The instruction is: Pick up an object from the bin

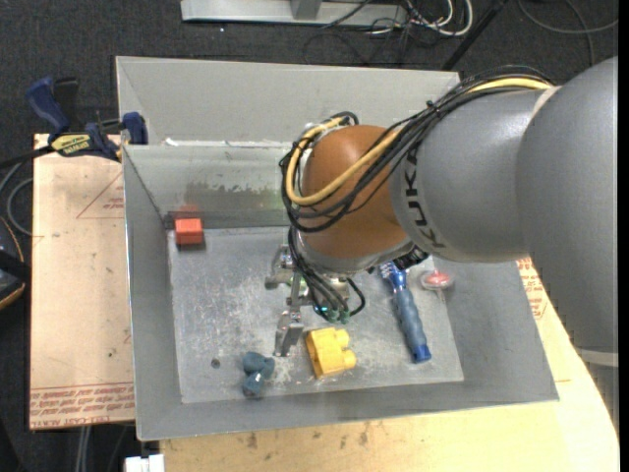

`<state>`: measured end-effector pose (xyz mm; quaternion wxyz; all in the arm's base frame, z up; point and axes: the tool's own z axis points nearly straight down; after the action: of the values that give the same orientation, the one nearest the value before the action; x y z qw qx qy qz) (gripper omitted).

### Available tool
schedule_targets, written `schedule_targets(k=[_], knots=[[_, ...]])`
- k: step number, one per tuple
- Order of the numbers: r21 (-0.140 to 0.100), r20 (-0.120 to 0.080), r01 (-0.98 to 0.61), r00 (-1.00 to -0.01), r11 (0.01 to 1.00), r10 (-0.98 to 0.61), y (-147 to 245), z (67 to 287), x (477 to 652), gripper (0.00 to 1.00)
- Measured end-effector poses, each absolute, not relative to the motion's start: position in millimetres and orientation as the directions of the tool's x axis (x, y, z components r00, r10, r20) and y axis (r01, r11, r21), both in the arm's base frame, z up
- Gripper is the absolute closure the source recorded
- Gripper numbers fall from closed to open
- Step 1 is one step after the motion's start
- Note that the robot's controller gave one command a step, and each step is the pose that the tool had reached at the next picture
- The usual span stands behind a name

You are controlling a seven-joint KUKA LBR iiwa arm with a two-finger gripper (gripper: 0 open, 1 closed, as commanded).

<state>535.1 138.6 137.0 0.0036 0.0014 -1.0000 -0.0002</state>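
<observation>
Yellow block [330,353] lies toward the near side of the bin [147,264], about midway across, just right of the gripper [289,342]. It is chunky, has no clear long axis, and sits askew to the walls. The grey arm [511,155] and its orange cover [349,200] hide the floor behind. Whether the gripper is spread or closed cannot be told. A blue pen-like stick [408,315] runs near to far at right. An orange block [189,231] sits far left, a blue-grey lump [256,372] near left, and a small pink thing [437,280] at right.

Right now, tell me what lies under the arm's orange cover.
Below it hangs the gripper, beside a yellow block. One end of a blue stick runs under its edge. The bin floor directly beneath is hidden.
</observation>
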Motion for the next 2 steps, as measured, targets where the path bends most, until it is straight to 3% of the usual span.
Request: schedule_targets(k=[1, 2], knots=[[-0.003, -0.015, -0.490, -0.871, 0.872, -0.490, 168.9, 75.6, 496.3, 0.00], [-0.001, -0.007, -0.635, -0.772, 0.772, -0.635, 170.0, 101.1, 482.1, 0.00]])
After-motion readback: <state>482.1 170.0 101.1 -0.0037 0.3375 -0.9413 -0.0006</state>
